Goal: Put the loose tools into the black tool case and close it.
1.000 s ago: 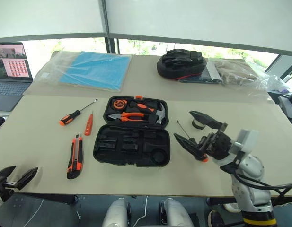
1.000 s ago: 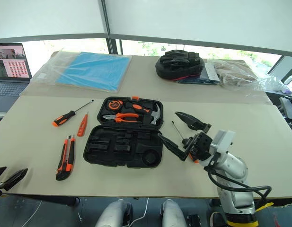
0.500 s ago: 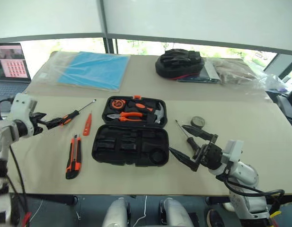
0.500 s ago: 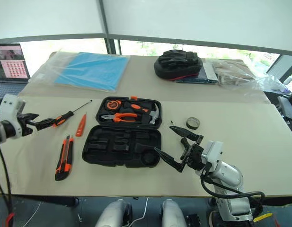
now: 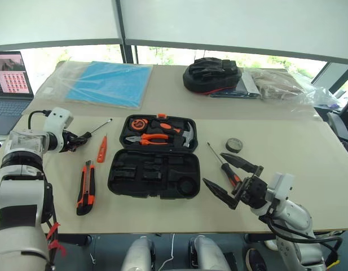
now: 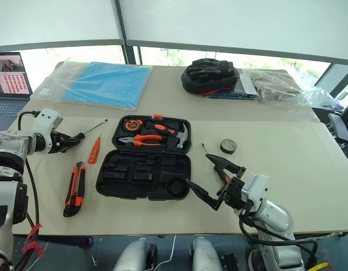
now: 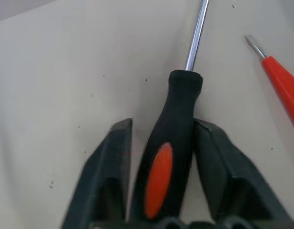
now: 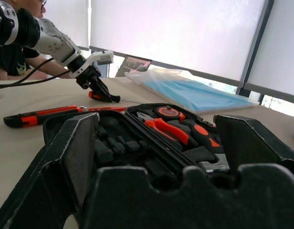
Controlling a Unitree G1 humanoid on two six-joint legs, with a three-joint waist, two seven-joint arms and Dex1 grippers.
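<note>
- The right gripper [image 5: 213, 167] hangs near the front edge with its jaws wide and nothing in them. Just past it lies a black-and-orange screwdriver [image 5: 229, 172], right of the case.
- The utility knife [image 5: 86, 186] lies left of the black tool case [image 5: 154, 195], which is open flat with its near half's slots empty.
- Step in hand: first pickup. The left gripper [image 7: 163, 125] is narrowed on the handle of the other screwdriver [image 7: 170, 152], which lies flat on the table — a finger close against each side.
- Next, I judge: lift it clear, carry it right over the small orange tester screwdriver [image 5: 104, 149] and seat it in a slot; the shaft could snag the tester.
- The tape roll [image 5: 234, 145] sits right of the lid half, which holds pliers [image 5: 154, 138] and a hammer [image 5: 185, 132].
- Farther back — a laptop [image 5: 10, 73], a blue sheet in plastic [image 5: 109, 83] and a black bag with red trim [image 5: 210, 75], all well clear.
</note>
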